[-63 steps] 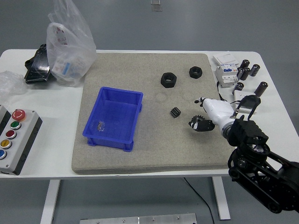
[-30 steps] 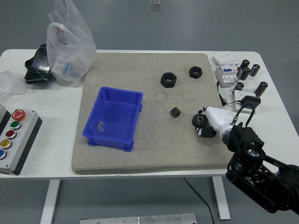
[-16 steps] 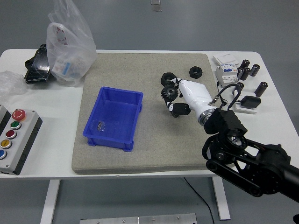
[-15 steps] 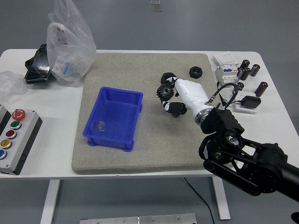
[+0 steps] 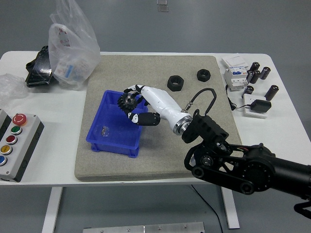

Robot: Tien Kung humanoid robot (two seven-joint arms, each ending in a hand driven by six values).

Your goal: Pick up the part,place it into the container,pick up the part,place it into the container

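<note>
My right hand (image 5: 134,108), white with black fingertips, reaches in from the lower right and is shut on a black toothed gear (image 5: 127,102). It holds the gear just above the far right part of the blue container (image 5: 99,141), which stands on the grey mat. A small shiny part (image 5: 104,130) lies inside the container. Two black hex nuts (image 5: 175,82) (image 5: 203,74) rest on the mat farther back. My forearm covers the middle of the mat, so whatever lies there is hidden. My left arm is out of view.
A clear plastic bag (image 5: 73,43) and a black object (image 5: 39,68) sit at the back left. A button box (image 5: 12,143) stands at the left edge. At the right are a white breaker (image 5: 234,73), several dark cylinders (image 5: 260,73) and a black adapter (image 5: 258,107).
My right hand has carried the gear from the mat's right side leftward, past the nuts, to above the blue container. The arm now stretches across the mat's middle.
</note>
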